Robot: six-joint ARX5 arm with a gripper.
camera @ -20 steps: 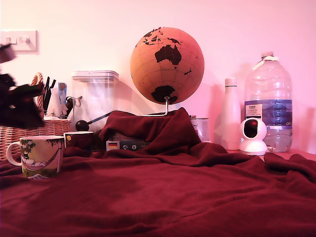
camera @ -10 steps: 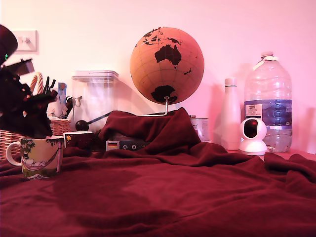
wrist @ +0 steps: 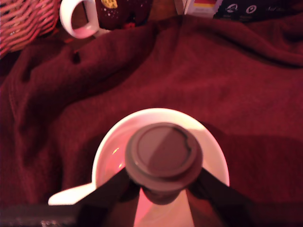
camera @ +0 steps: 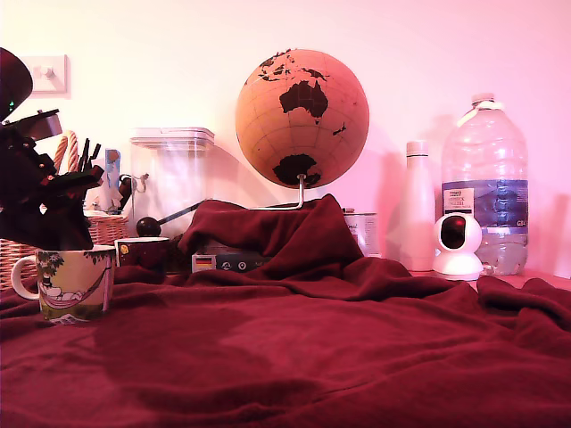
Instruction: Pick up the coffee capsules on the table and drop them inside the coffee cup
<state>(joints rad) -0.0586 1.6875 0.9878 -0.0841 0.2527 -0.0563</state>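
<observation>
Wrist view: capsule point(wrist: 163, 153) being held clamped in gripper point(wrist: 163, 182) over cup point(wrist: 106, 158); release being advised only once centred inside rim.

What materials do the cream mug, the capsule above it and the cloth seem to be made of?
Cream mug: probably glazed ceramic; its smooth inside shines.
Capsule: matte grey-brown, maybe plastic or coated metal; unclear.
Cloth: dark red fleece-like fabric, with a fuzzy surface and soft folds.

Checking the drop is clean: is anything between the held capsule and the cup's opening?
Nothing visible. The wrist view shows the capsule clamped in the pincer directly over the cup's open mouth, with only the pale, seemingly empty interior beneath it.
</observation>
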